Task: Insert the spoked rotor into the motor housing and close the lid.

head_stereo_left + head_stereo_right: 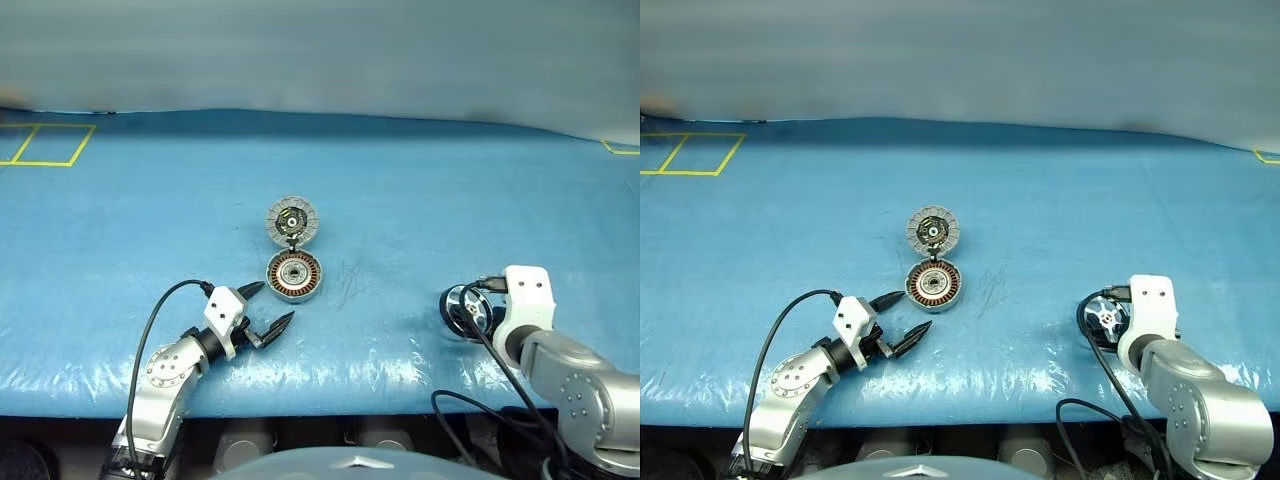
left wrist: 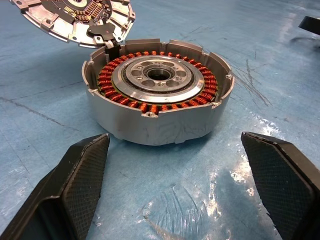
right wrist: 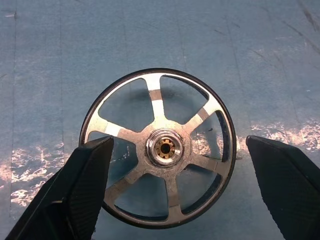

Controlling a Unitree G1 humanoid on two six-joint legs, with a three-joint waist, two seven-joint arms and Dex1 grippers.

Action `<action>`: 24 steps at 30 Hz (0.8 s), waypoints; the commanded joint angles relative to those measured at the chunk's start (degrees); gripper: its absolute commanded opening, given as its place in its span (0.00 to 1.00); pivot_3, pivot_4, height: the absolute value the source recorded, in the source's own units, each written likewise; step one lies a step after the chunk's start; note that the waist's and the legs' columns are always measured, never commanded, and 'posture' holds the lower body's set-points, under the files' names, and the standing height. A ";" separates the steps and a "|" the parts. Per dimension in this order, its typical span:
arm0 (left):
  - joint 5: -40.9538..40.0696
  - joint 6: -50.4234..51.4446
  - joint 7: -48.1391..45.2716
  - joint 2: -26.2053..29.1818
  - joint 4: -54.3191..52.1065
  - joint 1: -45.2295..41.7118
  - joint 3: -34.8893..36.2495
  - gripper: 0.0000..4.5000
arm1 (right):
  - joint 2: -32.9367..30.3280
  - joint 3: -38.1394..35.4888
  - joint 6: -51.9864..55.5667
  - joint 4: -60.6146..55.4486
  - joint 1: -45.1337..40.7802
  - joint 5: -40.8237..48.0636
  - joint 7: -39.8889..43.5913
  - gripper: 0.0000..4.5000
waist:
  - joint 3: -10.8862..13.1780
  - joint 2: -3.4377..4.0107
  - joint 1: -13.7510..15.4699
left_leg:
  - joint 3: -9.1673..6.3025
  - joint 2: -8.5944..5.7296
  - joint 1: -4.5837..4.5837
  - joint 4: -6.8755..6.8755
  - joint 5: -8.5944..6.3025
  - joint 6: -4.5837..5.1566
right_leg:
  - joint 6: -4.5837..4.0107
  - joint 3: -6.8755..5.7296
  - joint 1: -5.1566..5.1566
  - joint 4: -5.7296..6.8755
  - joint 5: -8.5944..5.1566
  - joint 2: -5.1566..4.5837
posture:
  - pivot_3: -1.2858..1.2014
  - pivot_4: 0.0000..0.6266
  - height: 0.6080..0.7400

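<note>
Motor housing (image 2: 157, 97): on blue bench (image 1: 450, 200), just ahead of left gripper (image 1: 266, 308), jaws apart, empty. Lid (image 1: 291, 221): hinged open beyond housing, ribbed face up. Spoked rotor (image 3: 159, 148): flat on bench beneath right gripper (image 3: 185, 195), jaws apart, straddling it.

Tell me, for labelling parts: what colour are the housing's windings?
Copper-orange windings, clearest in the left wrist view.
</note>
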 commanded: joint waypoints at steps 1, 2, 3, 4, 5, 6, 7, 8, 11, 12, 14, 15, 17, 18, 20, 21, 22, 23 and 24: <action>-0.51 -1.45 0.07 -0.31 -0.42 -0.20 0.56 1.00 | -0.86 1.09 0.56 0.43 -0.11 -0.08 1.62 0.99 | 0.00 0.00 0.00 | 0.00 0.00 0.00 0.00 0.00 0.00 | 0.00 0.00 0.00 0.00 0.00 0.00 | 0.52 0.24 1.00; -0.49 -1.51 0.12 -0.31 -0.38 -0.18 0.57 1.00 | -0.94 1.18 0.56 0.74 -0.18 -0.30 1.88 0.99 | 0.00 0.00 0.00 | 0.00 0.00 0.00 0.00 0.00 0.00 | 0.00 0.00 0.00 0.00 0.00 0.00 | 0.52 0.24 1.00; -0.48 -1.57 0.16 -0.32 -0.33 -0.16 0.60 1.00 | -0.80 0.92 0.56 1.21 -0.31 -0.40 2.19 0.99 | 0.00 0.00 0.00 | 0.00 0.00 0.00 0.00 0.00 0.00 | 0.00 0.00 0.00 0.00 0.00 0.00 | 0.52 0.24 1.00; -0.46 -1.65 0.20 -0.32 -0.28 -0.13 0.63 1.00 | -0.86 0.71 0.56 1.61 -0.47 -0.63 2.38 0.99 | 0.00 0.00 0.01 | 0.00 0.00 0.00 0.00 0.00 0.00 | 0.00 0.00 0.00 0.00 0.00 0.00 | 0.52 0.24 1.00; -0.45 -1.74 0.24 -0.31 -0.24 -0.10 0.65 1.00 | -0.95 0.61 0.56 1.89 -0.59 -0.85 2.52 0.99 | 0.00 0.00 0.01 | 0.00 0.00 0.00 0.00 0.00 0.00 | 0.00 0.00 0.00 0.00 0.00 0.00 | 0.52 0.24 1.00; -0.44 -1.81 0.28 -0.29 -0.20 -0.09 0.68 1.00 | -1.00 0.57 0.56 2.07 -0.71 -1.03 2.67 0.99 | 0.00 0.00 0.01 | 0.00 0.00 0.00 0.00 0.00 0.00 | 0.00 0.00 0.00 0.00 0.00 0.00 | 0.52 0.24 1.00; -0.44 -1.86 0.32 -0.28 -0.17 -0.09 0.71 1.00 | -1.01 0.59 0.56 2.12 -0.79 -1.17 2.82 0.99 | 0.00 0.00 0.01 | 0.00 0.00 0.00 0.00 0.00 0.00 | 0.00 0.00 0.00 0.00 0.00 0.00 | 0.52 0.24 1.00; -0.45 -1.89 0.36 -0.28 -0.15 -0.08 0.73 1.00 | -1.05 0.71 0.56 2.12 -0.83 -1.25 3.02 0.96 | 0.00 0.00 0.00 | 0.00 0.00 0.00 0.00 0.00 0.00 | 0.00 0.00 0.00 0.00 0.00 0.00 | 0.52 0.24 1.00; -0.45 -1.91 0.36 -0.22 -0.19 0.00 0.73 1.00 | -2.14 2.19 0.19 1.74 -0.57 -2.18 2.96 0.79 | 0.00 0.00 0.01 | 0.00 0.00 0.00 0.00 0.00 0.00 | 0.00 0.00 -0.01 0.00 0.00 0.00 | 0.52 0.24 1.00; -0.51 -1.95 0.28 -0.19 -0.11 -0.02 0.77 1.00 | -2.66 2.79 0.01 1.48 -0.44 -2.52 2.87 0.75 | 0.00 -0.01 0.00 | 0.00 0.00 0.01 0.00 0.00 0.00 | 0.00 0.00 0.00 0.00 0.00 0.00 | 0.52 0.24 1.00; -0.61 -2.00 0.17 -0.17 0.00 -0.04 0.81 1.00 | -3.49 3.58 -0.52 0.97 -0.28 -3.07 2.75 0.75 | 0.00 -0.01 0.01 | 0.00 0.00 0.01 0.00 0.00 0.00 | 0.00 0.00 0.00 -0.01 0.00 -0.01 | 0.52 0.24 1.00; -0.61 -2.04 0.13 -0.17 0.04 -0.05 0.81 1.00 | -3.90 3.92 -0.68 0.77 -0.29 -3.37 2.73 0.75 | 0.00 -0.01 0.01 | 0.00 0.00 0.01 0.00 0.00 0.00 | 0.00 0.00 0.00 0.00 0.00 -0.01 | 0.52 0.24 1.00; -0.61 -2.10 0.02 -0.14 0.12 -0.10 0.79 1.00 | -4.43 4.44 -0.82 0.53 -0.40 -3.84 2.87 0.75 | 0.00 -0.01 0.02 | 0.00 0.00 0.01 0.00 0.00 0.00 | 0.00 -0.01 0.00 0.00 0.00 -0.01 | 0.52 0.24 1.00; -0.65 -2.13 -0.06 -0.14 0.18 -0.14 0.79 1.00 | -4.66 4.69 -0.81 0.40 -0.48 -3.92 3.01 0.75 | 0.00 -0.01 0.02 | 0.00 0.00 0.00 0.00 0.00 0.00 | 0.00 -0.01 0.00 0.00 0.00 -0.01 | 0.52 0.24 1.00; -0.72 -2.18 -0.19 -0.15 0.28 -0.22 0.76 1.00 | -4.62 4.84 -0.70 0.14 -0.76 -4.15 3.24 0.75 | 0.00 -0.01 0.02 | 0.00 0.00 0.00 0.00 0.00 0.00 | 0.00 -0.01 0.00 -0.01 0.00 -0.01 | 0.52 0.24 1.00; -0.70 -2.23 -0.23 -0.14 0.32 -0.25 0.73 1.00 | -4.09 4.52 -0.58 0.04 -1.10 -4.23 3.37 0.75 | 0.00 -0.01 0.02 | 0.00 0.00 0.00 0.00 0.00 0.00 | 0.00 -0.01 0.00 0.00 0.00 -0.01 | 0.52 0.24 1.00; -0.70 -2.22 -0.27 -0.14 0.37 -0.30 0.72 1.00 | -3.36 4.05 -0.42 0.01 -1.52 -4.33 3.42 0.75 | 0.00 -0.01 0.03 | 0.00 0.00 0.00 0.00 0.00 0.00 | 0.00 -0.01 0.00 0.00 0.00 0.00 | 0.52 0.24 1.00; -0.71 -2.23 -0.28 -0.15 0.43 -0.37 0.73 1.00 | -1.84 2.80 0.00 0.18 -2.19 -4.12 3.80 0.75 | 0.00 -0.01 0.03 | 0.00 0.00 0.00 0.00 0.00 0.00 | 0.00 -0.01 0.00 0.00 0.00 -0.01 | 0.52 0.24 1.00; -0.70 -2.23 -0.27 -0.16 0.50 -0.42 0.73 1.00 | -0.24 1.43 0.30 0.46 -2.74 -3.86 4.22 0.75 | 0.00 -0.01 -0.01 | 0.00 0.00 0.01 0.00 0.00 0.00 | 0.00 -0.01 -0.01 0.00 0.00 0.00 | 0.52 0.24 1.00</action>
